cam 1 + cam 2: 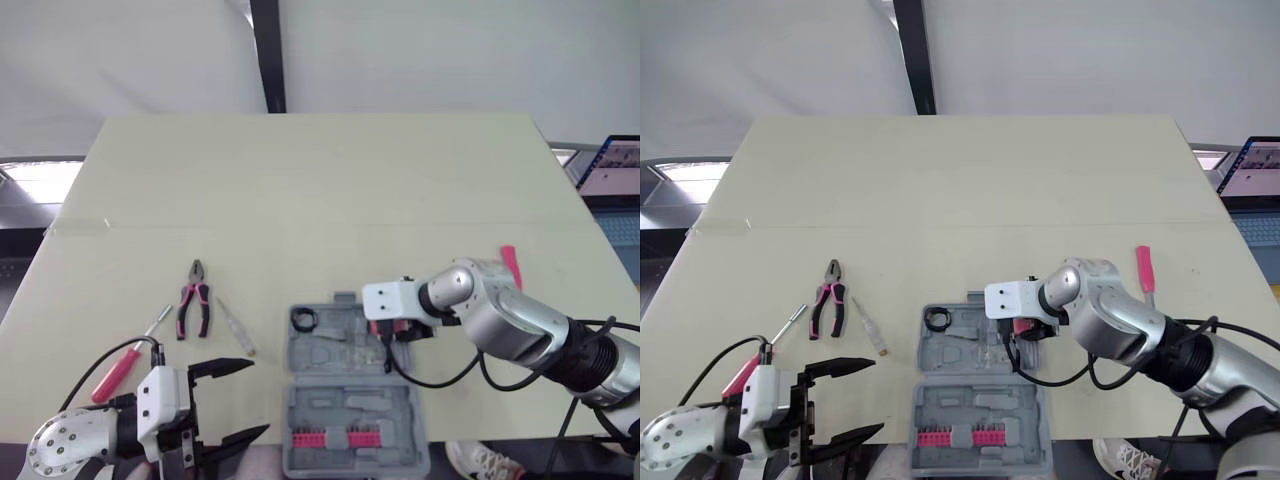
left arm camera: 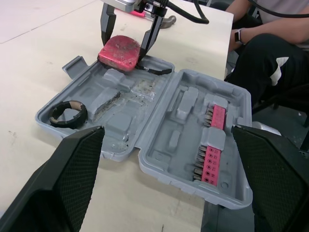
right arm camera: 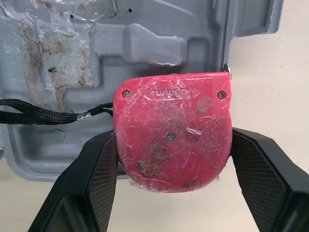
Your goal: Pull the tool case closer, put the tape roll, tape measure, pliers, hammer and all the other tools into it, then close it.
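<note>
Since the right gripper (image 3: 172, 140) is pinching the tape measure (image 2: 119, 54) partly past the tool case (image 1: 330, 410) rim under it, letting go might tip it out; left gripper (image 1: 255, 397) gapes wide, empty.

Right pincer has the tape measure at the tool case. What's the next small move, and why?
Probably nudge the right pincer further over the tool case before releasing: the tape measure, clamped between its fingers, overlaps the case's rim, partly over bare table.
</note>
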`<state>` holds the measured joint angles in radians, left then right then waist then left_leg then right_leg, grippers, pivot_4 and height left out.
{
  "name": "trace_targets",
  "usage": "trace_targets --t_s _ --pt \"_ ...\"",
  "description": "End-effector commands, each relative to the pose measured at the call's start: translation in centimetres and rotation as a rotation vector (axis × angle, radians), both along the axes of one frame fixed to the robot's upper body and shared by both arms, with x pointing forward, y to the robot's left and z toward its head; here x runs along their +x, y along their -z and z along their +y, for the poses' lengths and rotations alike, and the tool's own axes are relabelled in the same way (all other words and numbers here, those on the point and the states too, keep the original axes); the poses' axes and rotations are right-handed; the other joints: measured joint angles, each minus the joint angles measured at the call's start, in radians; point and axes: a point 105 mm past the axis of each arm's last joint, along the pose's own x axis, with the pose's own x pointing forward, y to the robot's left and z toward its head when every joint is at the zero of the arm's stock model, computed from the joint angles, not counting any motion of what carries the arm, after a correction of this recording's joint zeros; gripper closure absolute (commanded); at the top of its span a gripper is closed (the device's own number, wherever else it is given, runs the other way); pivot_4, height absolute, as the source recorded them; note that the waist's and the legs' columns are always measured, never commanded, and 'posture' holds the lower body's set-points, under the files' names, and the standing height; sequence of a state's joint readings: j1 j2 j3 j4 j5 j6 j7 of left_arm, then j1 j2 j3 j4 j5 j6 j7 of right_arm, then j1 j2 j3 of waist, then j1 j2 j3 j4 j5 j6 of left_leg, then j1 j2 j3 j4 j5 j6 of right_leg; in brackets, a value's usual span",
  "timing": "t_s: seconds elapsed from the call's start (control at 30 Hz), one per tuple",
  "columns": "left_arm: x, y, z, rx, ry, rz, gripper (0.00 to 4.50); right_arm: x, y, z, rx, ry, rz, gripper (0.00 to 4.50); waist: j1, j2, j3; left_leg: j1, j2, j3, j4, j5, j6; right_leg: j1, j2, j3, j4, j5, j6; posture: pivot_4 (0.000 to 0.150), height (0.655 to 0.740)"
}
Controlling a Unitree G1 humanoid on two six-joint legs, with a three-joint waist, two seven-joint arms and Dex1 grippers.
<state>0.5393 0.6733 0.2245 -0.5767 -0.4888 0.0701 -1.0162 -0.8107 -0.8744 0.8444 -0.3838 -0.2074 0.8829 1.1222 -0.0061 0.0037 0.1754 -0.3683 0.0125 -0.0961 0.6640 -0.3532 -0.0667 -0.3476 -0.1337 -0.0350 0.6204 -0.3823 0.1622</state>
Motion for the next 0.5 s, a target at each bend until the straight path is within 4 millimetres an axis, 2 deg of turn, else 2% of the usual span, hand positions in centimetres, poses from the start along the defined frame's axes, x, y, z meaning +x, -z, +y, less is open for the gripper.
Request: trace_targets --t_s 0.03,0.5 --pt "-0.35 -0.42 -0.48 -0.008 0.012 -0.025 0.0 0.16 -0.76 0.34 -0.003 -0.033 -0.028 1.49 0.0 0.0 0.0 0.0 0.0 0.0 0.0 0.0 0.0 0.0 0.0 0.0 0.0 0.0 0.0 0.15 0.74" --pt "-0.4 -0.4 -0.6 -0.009 0.011 -0.021 0.0 0.09 -0.5 0.65 -0.007 -0.045 -0.019 1.49 0.0 0.0 0.0 0.0 0.0 0.0 0.0 0.0 0.0 0.0 0.0 0.0 0.0 0.0 0.0 0.15 0.74"
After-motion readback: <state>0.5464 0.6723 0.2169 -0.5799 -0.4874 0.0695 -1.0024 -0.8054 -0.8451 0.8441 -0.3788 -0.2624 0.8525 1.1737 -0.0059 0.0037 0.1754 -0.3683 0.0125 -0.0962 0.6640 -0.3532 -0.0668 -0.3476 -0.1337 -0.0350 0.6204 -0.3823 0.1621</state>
